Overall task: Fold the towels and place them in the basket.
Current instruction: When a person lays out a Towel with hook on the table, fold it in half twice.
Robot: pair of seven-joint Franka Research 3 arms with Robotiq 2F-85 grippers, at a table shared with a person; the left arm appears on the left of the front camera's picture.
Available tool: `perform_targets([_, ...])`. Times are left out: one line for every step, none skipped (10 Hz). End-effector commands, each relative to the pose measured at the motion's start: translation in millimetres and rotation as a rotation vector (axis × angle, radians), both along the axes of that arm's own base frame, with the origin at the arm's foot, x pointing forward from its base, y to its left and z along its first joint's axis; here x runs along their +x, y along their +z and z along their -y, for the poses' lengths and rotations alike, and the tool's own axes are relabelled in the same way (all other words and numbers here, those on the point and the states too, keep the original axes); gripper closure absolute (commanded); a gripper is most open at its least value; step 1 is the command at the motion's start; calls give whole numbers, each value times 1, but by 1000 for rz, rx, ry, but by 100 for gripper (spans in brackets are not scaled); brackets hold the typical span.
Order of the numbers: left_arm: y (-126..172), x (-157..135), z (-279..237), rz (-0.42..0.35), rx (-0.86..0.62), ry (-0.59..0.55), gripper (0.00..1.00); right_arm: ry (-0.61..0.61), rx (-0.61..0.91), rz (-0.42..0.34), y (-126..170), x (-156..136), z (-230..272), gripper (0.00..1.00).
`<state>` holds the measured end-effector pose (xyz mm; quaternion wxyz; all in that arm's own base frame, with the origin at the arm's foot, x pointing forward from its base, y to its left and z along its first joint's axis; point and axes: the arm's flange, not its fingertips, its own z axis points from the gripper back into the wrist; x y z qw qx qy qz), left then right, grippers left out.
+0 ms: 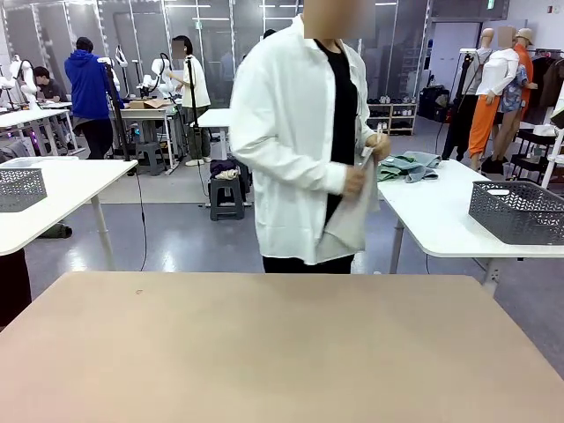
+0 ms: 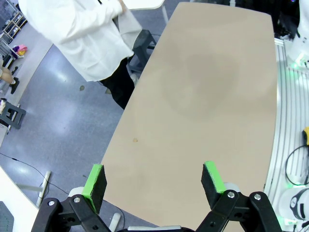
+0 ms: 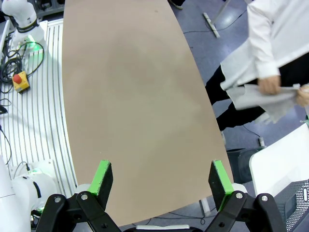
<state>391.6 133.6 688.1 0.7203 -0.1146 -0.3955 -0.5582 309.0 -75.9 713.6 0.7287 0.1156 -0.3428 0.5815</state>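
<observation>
Tan table, person holding cream towel, beyond right tool

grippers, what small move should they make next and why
Probably none yet: hold the left gripper and right gripper open above the tan table and wait. Every towel looks out of reach. The person holds a pale towel in both hands, and the other towels lie on the white side table with the basket.

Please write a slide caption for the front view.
Person holds a pale towel beyond the tan table; more towels and a mesh basket sit on a white table.
</observation>
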Motion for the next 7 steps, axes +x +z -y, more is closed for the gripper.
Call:
perform_targets([-1,0,0,9,-12,-20,0,21,5,9,-1,1,0,0])
perform_targets([-1,0,0,9,-12,-20,0,21,5,9,-1,1,0,0])
perform_targets([-1,0,0,9,-12,-20,0,21,5,9,-1,1,0,0])
perform_targets([-1,0,0,9,-12,-20,0,21,5,9,-1,1,0,0])
perform_targets([-1,0,0,9,-12,-20,0,21,5,9,-1,1,0,0])
perform_targets([-1,0,0,9,-12,-20,0,21,5,9,-1,1,0,0])
perform_targets([-1,0,0,9,-12,-20,0,21,5,9,-1,1,0,0])
